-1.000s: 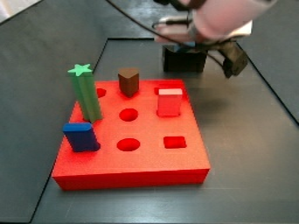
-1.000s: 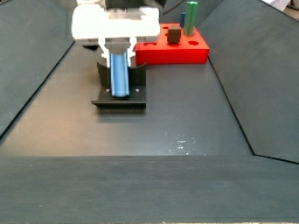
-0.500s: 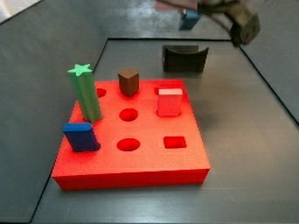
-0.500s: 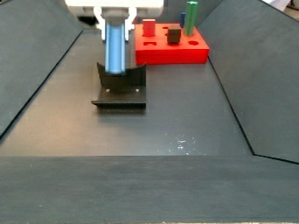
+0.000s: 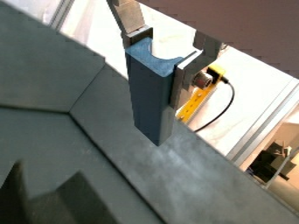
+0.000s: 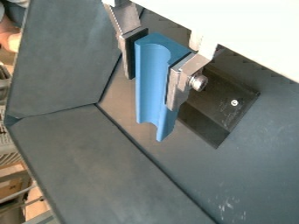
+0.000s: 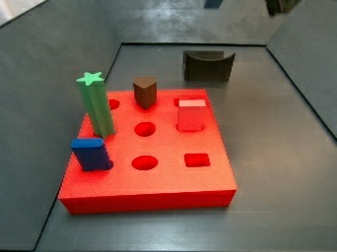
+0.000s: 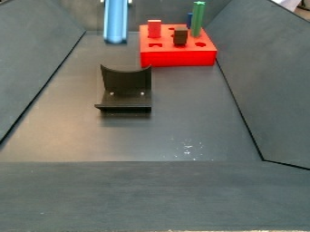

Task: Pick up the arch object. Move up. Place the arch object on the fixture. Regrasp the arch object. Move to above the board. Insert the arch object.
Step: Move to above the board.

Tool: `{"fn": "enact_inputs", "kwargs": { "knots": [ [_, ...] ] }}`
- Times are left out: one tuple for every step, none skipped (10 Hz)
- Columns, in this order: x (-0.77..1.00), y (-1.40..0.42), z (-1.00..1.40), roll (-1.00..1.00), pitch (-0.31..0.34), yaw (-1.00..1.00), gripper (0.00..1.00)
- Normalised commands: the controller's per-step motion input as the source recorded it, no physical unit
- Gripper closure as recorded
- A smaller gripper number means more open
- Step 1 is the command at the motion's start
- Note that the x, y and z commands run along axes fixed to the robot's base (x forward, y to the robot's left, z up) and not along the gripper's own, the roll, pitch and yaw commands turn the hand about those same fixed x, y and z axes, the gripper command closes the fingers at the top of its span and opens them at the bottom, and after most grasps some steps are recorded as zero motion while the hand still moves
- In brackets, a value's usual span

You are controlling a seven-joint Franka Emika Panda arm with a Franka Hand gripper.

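In both wrist views the gripper [image 5: 162,54] is clamped on the arch object [image 5: 149,92], its silver fingers [image 6: 181,77] pressing both sides, the piece hanging clear above the dark floor; the fixture [image 6: 222,109] lies below and behind. In a side view the fixture [image 7: 208,66] stands empty and the board [image 7: 152,162] holds other pegs. In a side view the arch object [image 8: 115,20] hangs high over the fixture [image 8: 125,88]. Judged: regrasp done; travel to the board and insertion remain.
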Motion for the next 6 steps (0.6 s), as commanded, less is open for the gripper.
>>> {"fn": "enact_inputs", "kwargs": {
  "knots": [
    [-0.03,0.01,0.70,-0.05,0.161,0.04,1.00],
    [-0.02,0.00,0.57,-0.05,0.158,0.05,1.00],
    [0.00,-0.01,0.33,-0.04,0.149,0.08,1.00],
    [-0.43,-1.00,0.33,-1.00,0.074,-0.05,1.00],
    [-0.43,-1.00,0.31,-1.00,0.063,-0.04,1.00],
    [-0.44,-1.00,0.33,-1.00,0.060,-0.04,1.00]
  ]
}}
